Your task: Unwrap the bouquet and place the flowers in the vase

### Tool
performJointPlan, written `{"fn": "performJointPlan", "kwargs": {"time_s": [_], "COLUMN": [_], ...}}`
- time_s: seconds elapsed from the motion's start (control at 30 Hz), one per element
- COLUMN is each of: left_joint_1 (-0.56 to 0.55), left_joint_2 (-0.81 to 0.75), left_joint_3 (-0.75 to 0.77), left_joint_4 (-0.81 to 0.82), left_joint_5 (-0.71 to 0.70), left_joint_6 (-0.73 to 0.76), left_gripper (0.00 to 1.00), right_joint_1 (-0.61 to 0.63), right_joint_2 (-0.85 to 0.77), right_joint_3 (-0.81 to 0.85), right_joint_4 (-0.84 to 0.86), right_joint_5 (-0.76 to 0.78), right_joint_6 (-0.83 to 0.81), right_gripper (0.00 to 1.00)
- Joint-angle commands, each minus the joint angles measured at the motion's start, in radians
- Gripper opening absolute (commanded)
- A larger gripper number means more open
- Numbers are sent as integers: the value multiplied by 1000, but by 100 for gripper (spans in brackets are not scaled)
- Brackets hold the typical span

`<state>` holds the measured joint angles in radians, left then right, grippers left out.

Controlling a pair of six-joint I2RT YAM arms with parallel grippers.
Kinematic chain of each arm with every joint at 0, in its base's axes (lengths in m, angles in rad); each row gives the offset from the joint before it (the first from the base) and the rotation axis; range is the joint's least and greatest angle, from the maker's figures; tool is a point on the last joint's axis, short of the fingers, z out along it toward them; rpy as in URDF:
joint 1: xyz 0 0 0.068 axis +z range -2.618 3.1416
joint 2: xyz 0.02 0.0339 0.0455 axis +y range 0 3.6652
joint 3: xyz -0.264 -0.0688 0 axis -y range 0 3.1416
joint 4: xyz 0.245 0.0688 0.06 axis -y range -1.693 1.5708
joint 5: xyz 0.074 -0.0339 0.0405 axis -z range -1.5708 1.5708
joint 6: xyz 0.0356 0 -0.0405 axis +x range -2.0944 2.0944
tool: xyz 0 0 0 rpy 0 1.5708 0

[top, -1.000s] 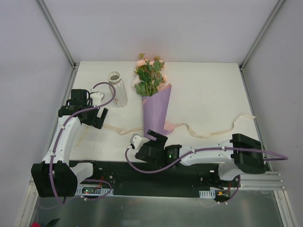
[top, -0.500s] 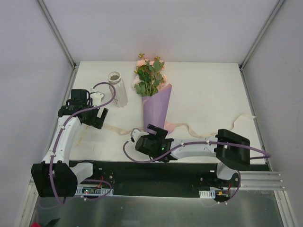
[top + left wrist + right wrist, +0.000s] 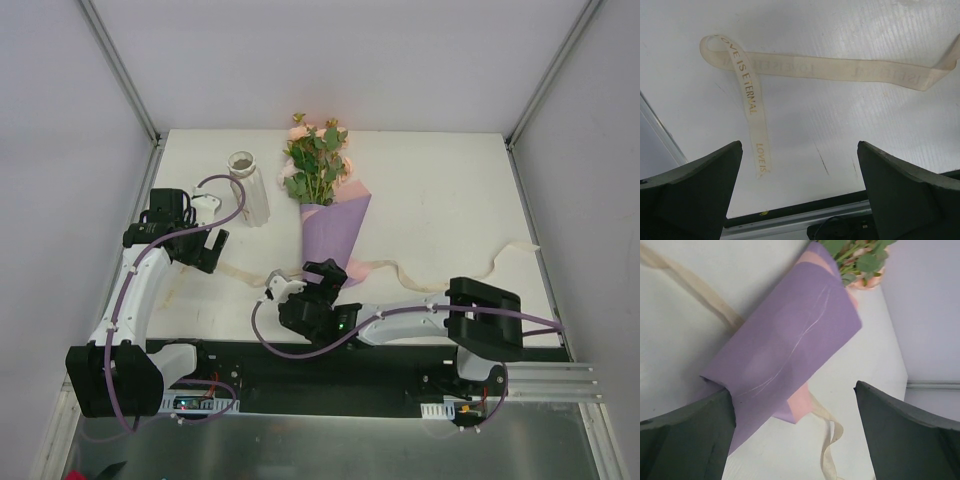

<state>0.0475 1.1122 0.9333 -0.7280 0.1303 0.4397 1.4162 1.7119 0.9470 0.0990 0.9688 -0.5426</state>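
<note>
The right tool [image 3: 323, 274] sits low over the worktop [image 3: 440, 200] at the narrow near end of the bouquet [image 3: 330, 228], its two fingers spread wide and holding nothing. In the right wrist view the tip of the purple paper [image 3: 785, 355] lies between those fingers. Whether either finger touches it cannot be told.

The left tool [image 3: 211, 246] hangs over the left side of the worktop, just as wide open and empty. Below it lies a loop of cream ribbon [image 3: 840, 67] printed with pale gold lettering.

The step in hand looks like the unwrapping. The ribbon lies loose and flat, trailing left and right from the bouquet's narrow end, so the tie seems undone. The paper is not yet opened. The next move likely calls for the right tool to pinch a free edge of the paper, not the stems inside, and peel it back.

The bouquet lies near the middle of the worktop, pointing away from the arms. Its paper forms a smooth purple cone with a pink lining showing at the edges. Peach-pink flowers [image 3: 315, 160] with green leaves spill from the wide far end. The vase [image 3: 250, 190], small, pale and ribbed, stands upright just left of the flowers, apart from them.
</note>
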Motion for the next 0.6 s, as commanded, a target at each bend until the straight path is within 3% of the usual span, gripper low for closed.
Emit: {"fn": "performJointPlan", "kwargs": {"time_s": [0.0,0.2,0.37,0.47,0.5,0.53,0.57], "left_joint_1": [6,6,6,5,6,6,6], "left_joint_2": [-26,-25,-34,-37,-37,-37,-37], "left_joint_3": [13,32,41,56,62,67,78], "left_joint_4": [-1,-2,-7,-14,-17,-19,-27], "left_joint_5": [9,14,15,9,8,3,5], "left_joint_6": [30,30,36,45,47,47,50], "left_gripper": [99,99,99,99,99,99,99], "right_joint_1": [15,36,61,82,90,99,115], "right_joint_2": [-119,-280,-374,-414,-411,-400,-381], "right_joint_3": [-37,-105,-125,-77,-54,-19,60], "right_joint_4": [234,217,-59,-405,-681,-863,-1077], "right_joint_5": [226,312,392,453,485,507,522], "right_joint_6": [-85,-39,206,545,679,1039,1254], "right_gripper": [99,99,98,96,96,96,96]}}
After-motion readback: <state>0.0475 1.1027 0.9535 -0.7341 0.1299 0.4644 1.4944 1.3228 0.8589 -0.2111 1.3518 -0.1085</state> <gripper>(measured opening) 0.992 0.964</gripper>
